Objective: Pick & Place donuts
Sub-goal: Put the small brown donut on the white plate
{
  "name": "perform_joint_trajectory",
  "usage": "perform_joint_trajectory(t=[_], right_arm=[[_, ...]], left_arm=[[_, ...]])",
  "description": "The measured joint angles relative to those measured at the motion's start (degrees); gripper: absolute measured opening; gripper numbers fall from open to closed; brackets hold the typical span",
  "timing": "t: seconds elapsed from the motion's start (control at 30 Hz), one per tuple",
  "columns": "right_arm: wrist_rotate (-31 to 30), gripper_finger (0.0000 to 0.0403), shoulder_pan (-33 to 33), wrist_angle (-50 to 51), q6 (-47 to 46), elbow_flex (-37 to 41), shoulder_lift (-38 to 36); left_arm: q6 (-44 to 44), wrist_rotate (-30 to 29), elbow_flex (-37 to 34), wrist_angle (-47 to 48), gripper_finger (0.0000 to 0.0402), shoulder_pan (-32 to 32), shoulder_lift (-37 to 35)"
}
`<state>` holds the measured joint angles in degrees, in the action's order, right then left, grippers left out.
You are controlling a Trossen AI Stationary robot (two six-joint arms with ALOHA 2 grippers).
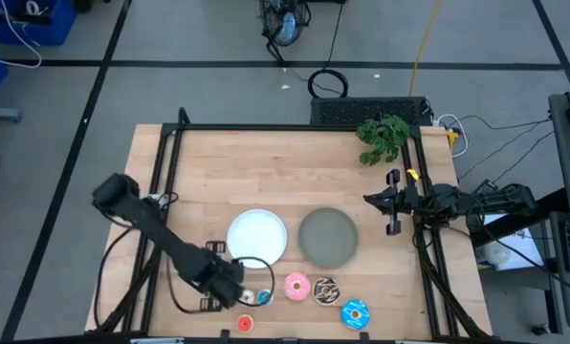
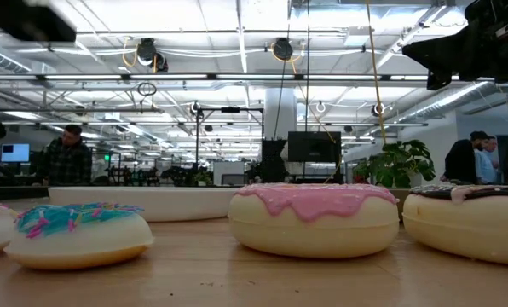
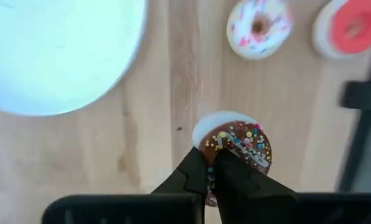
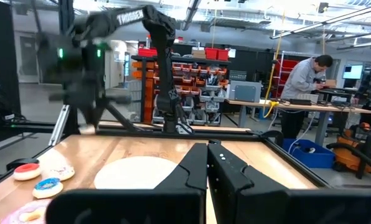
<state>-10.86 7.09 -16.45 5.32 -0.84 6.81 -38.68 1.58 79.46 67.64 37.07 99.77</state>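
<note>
My left gripper (image 1: 230, 285) is near the table's front edge, just left of the row of donuts, shut on a tiny brown sprinkled donut (image 3: 236, 144). The white plate (image 1: 257, 236) lies just beyond it. A tiny white sprinkled donut (image 3: 259, 26) and a tiny red donut (image 3: 353, 28) lie flat on the wood close by. A tiny blue donut (image 1: 264, 297), the pink (image 1: 296, 285), chocolate-sprinkled (image 1: 325, 290) and blue-iced (image 1: 355, 312) donuts lie flat to the right. My right gripper (image 1: 392, 203) waits shut and empty at the table's right side. My left gripper pinches the brown donut by the side of its ring (image 3: 218, 160) nearest the wrist, between its two fingers. The fingers come from above, pointing down, and hide the exact place of contact. The donut is clear of the wood.
The grey plate (image 1: 327, 237) lies right of the white plate. A green plant (image 1: 383, 137) stands at the far right corner. A black frame (image 1: 295, 128) runs round the table's edges. People stand in the room beyond (image 4: 310, 81).
</note>
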Motion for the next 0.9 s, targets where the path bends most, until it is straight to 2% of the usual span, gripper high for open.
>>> perform_joint_trajectory(t=[0.13,0.23,0.37,0.5,0.63,0.77,0.9], right_arm=[[0.2,0.0,0.0,0.03,-0.05,-0.02,0.01],[0.27,0.0,0.0,0.03,-0.07,-0.01,0.0],[-1.53,0.0,0.0,0.99,1.47,-0.02,0.0],[-2.95,0.0,0.0,3.01,0.37,-0.02,0.02],[-2.9,0.0,0.0,3.0,-0.09,-0.02,0.02],[-2.88,0.0,0.0,3.02,-0.42,-0.02,0.02],[-2.86,0.0,0.0,3.16,-1.65,-0.02,0.02]], left_arm=[[-3.24,-3.4,2.54,4.76,0.0008,-2.13,-7.34],[-5.91,-7.71,3.41,7.56,0.0016,-3.74,-11.99],[-6.92,-10.46,3.43,11.15,0.0018,-5.55,-15.48],[-5.32,-10.85,3.4,13.81,0.0007,-7.05,-15.44],[-2.69,-11.47,2.74,11.81,0.002,-9.06,-14.84],[-0.5,-15.21,2.61,9.62,0.0011,-11.99,-13.12],[0.33,-13.76,2.62,8.2,0.0011,-16.4,-9.73]])
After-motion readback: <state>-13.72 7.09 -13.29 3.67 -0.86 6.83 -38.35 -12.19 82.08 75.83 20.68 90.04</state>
